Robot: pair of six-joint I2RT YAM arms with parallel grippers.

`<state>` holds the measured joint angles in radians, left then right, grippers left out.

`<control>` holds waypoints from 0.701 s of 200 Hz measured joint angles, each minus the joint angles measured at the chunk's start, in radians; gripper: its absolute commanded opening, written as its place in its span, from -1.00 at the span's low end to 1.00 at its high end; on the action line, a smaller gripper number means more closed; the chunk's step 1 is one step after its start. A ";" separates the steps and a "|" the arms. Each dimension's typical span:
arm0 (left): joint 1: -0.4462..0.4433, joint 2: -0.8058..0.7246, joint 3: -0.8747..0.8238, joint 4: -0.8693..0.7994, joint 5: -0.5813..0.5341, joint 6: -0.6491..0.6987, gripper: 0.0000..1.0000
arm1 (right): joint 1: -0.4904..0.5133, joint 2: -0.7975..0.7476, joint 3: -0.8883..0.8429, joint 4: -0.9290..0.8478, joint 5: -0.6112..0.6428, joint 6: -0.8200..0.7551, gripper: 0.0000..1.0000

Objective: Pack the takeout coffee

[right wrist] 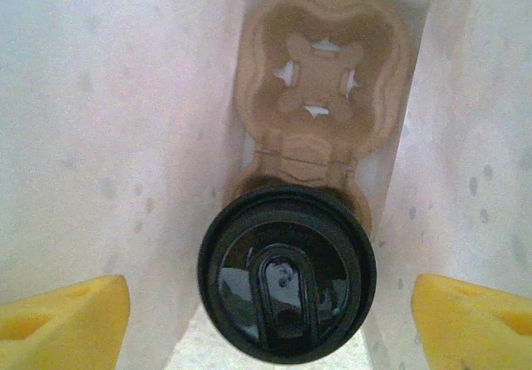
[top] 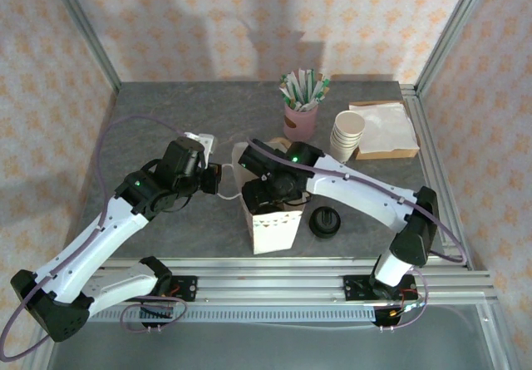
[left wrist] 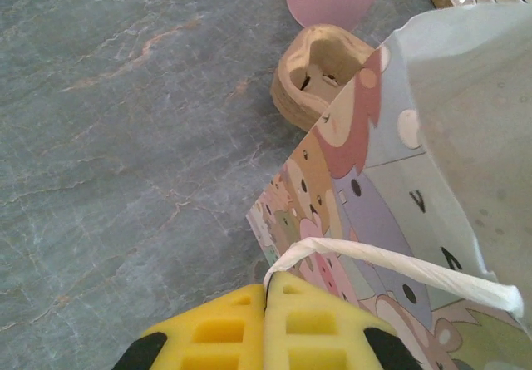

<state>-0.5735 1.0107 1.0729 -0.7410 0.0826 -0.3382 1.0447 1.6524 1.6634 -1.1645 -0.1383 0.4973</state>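
Observation:
The takeout coffee (right wrist: 287,274), seen from above as a round black lid, stands in one pocket of a brown cardboard carrier (right wrist: 320,79) at the bottom of the white paper bag (top: 273,229). My right gripper (right wrist: 270,327) reaches down into the bag's mouth and is open. Its yellow fingertips (right wrist: 66,320) stand wide on either side of the lid, clear of it. My left gripper (left wrist: 268,291) is shut on the bag's white twisted handle (left wrist: 399,262), just left of the bag (left wrist: 399,170), and shows in the top view too (top: 218,179).
A black lid (top: 325,221) lies on the table right of the bag. Behind are a pink cup of sachets (top: 301,120), a stack of cream cups (top: 349,133) and a box of napkins (top: 384,125). Spare cardboard carriers (left wrist: 320,71) sit behind the bag.

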 measured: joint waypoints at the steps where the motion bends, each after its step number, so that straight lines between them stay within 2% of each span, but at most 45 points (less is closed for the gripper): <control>1: 0.000 0.000 0.000 0.000 -0.001 0.000 -1.00 | 0.000 0.000 0.003 -0.001 0.000 0.000 0.77; 67: 0.000 -0.001 0.007 0.004 -0.077 -0.005 -1.00 | 0.000 0.000 0.209 -0.092 0.040 -0.019 0.73; 140: 0.000 -0.003 0.011 0.005 -0.144 -0.002 -1.00 | 0.000 -0.006 0.335 -0.163 0.119 -0.052 0.53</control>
<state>-0.5735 1.0080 1.0843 -0.7361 -0.0612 -0.3401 1.0447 1.6459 1.9987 -1.3273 -0.0193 0.4454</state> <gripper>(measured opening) 0.043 0.778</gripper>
